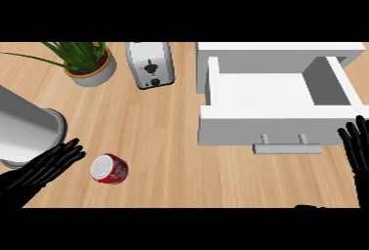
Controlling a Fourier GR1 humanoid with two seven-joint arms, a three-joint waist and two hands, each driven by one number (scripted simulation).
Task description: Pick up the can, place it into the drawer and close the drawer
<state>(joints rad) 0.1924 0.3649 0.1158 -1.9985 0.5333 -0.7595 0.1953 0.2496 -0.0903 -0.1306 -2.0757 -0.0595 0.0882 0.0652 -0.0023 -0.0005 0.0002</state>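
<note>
Black left hand (49, 165), ours, near the surface's front-left corner: fingers straight, holding nothing. Our right hand (357, 146), right edge: open, resting. Red can (110, 169), standing upright, just beside our left hand. White drawer (238, 127), far right: open.

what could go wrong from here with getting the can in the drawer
The can sits just beside the open left hand; a sideways touch might knock it away instead of gripping it. The grey bin stands right behind that hand, so lifting may brush it. The right hand rests by the front corner of the open drawer and could block closing.
</note>
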